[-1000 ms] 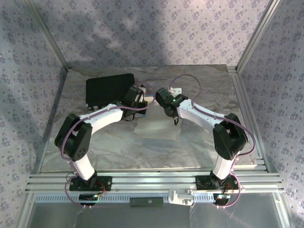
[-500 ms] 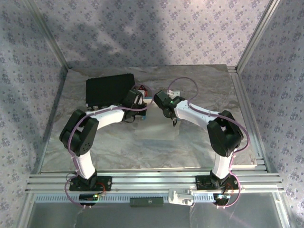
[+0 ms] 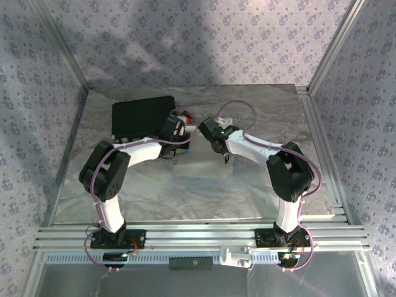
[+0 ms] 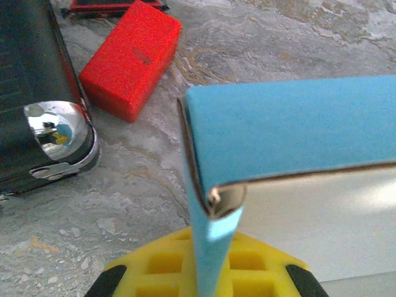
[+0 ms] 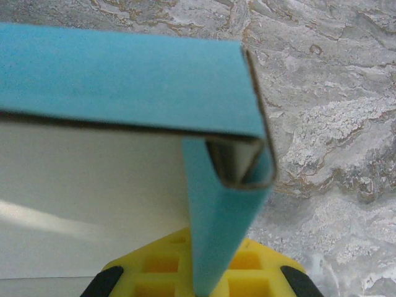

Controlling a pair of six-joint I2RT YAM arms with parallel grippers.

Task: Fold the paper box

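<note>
**Top external: paper box pinched at both ends, long axis running arm to arm**

Top external view puts the paper box (image 3: 203,166) just right of the black box (image 3: 140,117) and a little nearer the arm bases, on the crinkled silver desk (image 3: 260,189). Its long axis runs left to right, so each arm has one short end. The left gripper (image 3: 184,148) sits at the end nearer the black box and the right gripper (image 3: 226,159) at the far end.

On the left wrist view, the left gripper (image 4: 204,275) is closed down on a blue end wall of the paper box (image 4: 291,124). A long blue wall stands folded up beyond it, with the white inner floor to the right. The right wrist view mirrors that: the right gripper (image 5: 204,275) is clamped on the other end wall of the paper box (image 5: 124,68), with the corner tab curled inside.

I judge neither arm is nearer; the coming fold turns on both ends moving together along that axis.

For room, a red block (image 4: 133,59) lies beside the black box, near the left end. Away from the black box, the desk has bare space.
</note>
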